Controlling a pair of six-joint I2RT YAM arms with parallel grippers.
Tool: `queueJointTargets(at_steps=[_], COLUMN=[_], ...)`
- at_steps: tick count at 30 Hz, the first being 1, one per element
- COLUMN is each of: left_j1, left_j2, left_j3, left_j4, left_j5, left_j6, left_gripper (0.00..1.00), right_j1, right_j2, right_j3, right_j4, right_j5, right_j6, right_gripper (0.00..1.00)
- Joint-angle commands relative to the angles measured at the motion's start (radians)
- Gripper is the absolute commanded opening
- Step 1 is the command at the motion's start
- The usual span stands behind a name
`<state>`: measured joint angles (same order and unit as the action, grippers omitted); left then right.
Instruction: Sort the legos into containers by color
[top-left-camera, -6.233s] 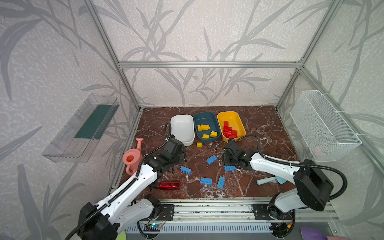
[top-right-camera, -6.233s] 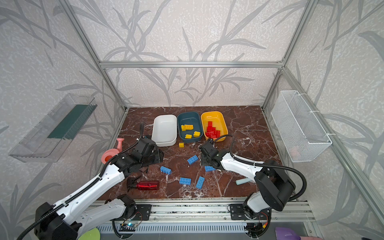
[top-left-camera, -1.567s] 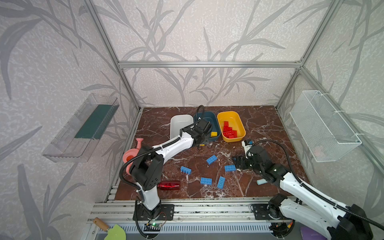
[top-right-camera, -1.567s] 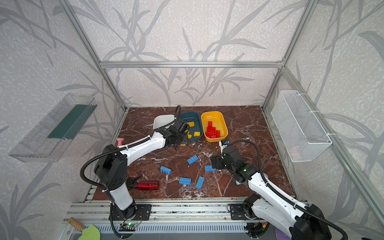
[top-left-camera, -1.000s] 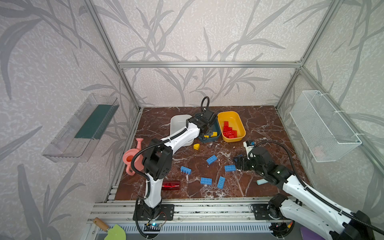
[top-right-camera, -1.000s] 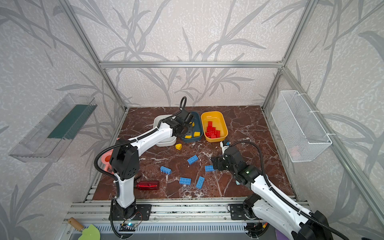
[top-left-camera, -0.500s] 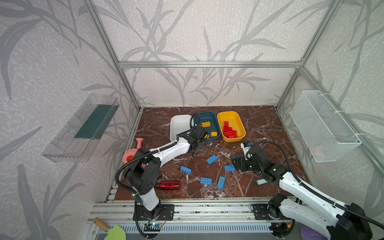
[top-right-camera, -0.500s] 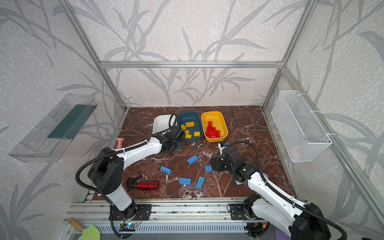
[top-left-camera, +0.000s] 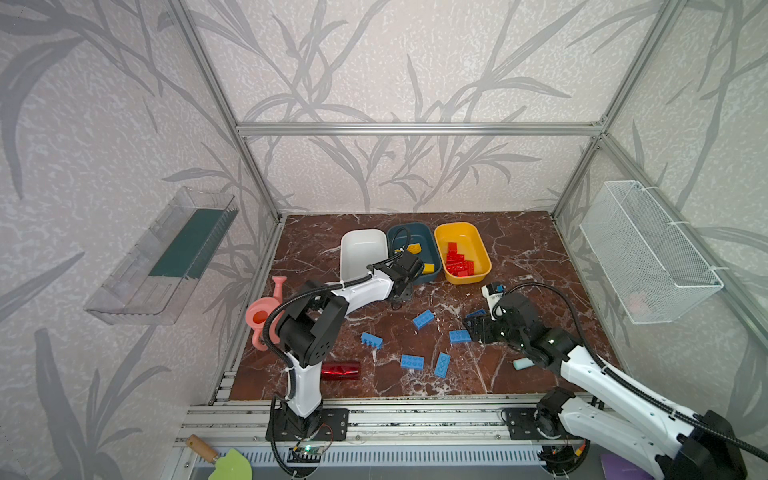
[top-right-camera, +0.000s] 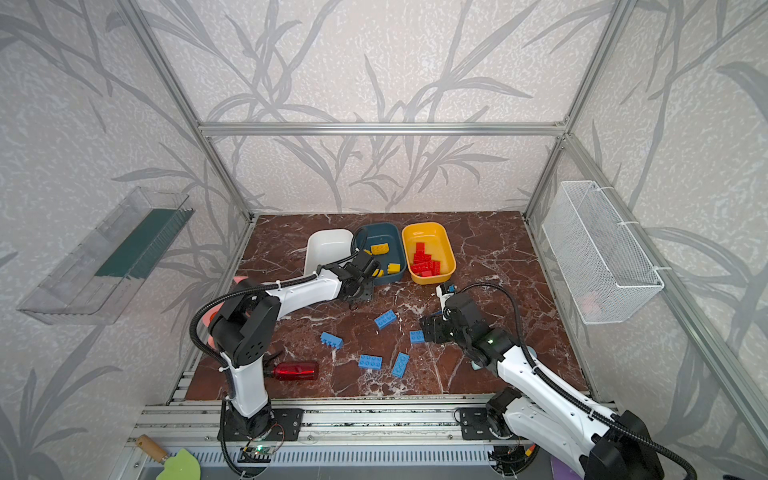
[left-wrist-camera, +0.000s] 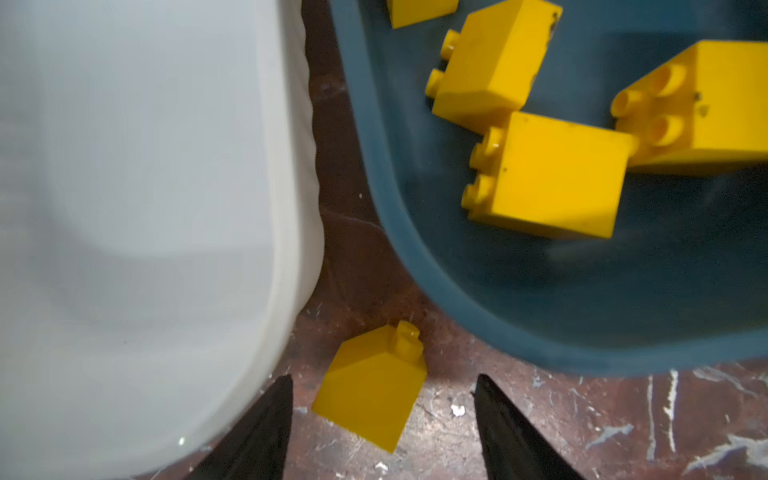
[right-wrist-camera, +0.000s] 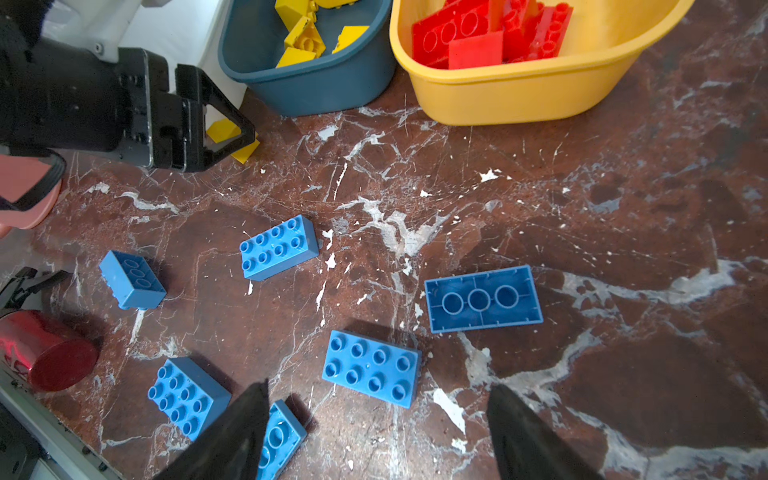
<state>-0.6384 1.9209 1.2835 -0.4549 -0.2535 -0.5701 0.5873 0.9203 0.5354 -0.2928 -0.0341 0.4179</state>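
My left gripper (left-wrist-camera: 382, 377) is open low over the floor, just in front of the white tub (left-wrist-camera: 145, 208) and the teal tub (left-wrist-camera: 415, 257). A loose yellow lego (left-wrist-camera: 370, 390) lies between its fingers, untouched. Several yellow legos (top-left-camera: 414, 248) lie in the teal tub (top-left-camera: 415, 227). Red legos (top-left-camera: 459, 262) fill the yellow tub (top-left-camera: 457, 226). The white tub (top-left-camera: 360, 249) holds nothing. My right gripper (right-wrist-camera: 378, 386) hovers open over several blue legos (right-wrist-camera: 370, 372) scattered on the floor (top-left-camera: 424, 319).
A red spray bottle (top-left-camera: 340, 371) lies at the front left, with a pink watering can (top-left-camera: 262, 316) by the left wall. A light blue scoop (top-left-camera: 523, 364) pokes out under my right arm. On the walls hang a wire basket (top-left-camera: 648, 249) and a clear tray (top-left-camera: 166, 253).
My left gripper has come back from over the teal tub and down to the floor in front of it, its fingers now either side of the loose yellow lego. The right gripper has barely moved.
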Motion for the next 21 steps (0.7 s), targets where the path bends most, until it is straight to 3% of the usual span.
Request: queueJointTargets(at_steps=[1,5,11,21], left_j1=[0.008,0.008,0.009,0.000], left_j2=[0.038,0.064,0.066,-0.016], left_j3=[0.035,0.049,0.042,-0.003], left_j4=[0.010,0.015,0.024,0.025], left_j5=[-0.030,-0.022,-0.011,0.015], left_j6=[0.026,0.028,0.017,-0.008], left_gripper=[0.68,0.62,0.46,0.35], right_j1=[0.003,0.004,0.005,0.005], right_j2=[-0.001,0.000,-0.005,-0.006], right_j3=[0.021,0.032,0.034,0.037], right_j4=[-0.022,-0.032,-0.035,-0.037], right_j5=[0.010,0.010,0.011,0.005], right_j6=[-0.009,-0.014,-0.018,-0.016], right_gripper=[0.83,0.83,0.83,0.83])
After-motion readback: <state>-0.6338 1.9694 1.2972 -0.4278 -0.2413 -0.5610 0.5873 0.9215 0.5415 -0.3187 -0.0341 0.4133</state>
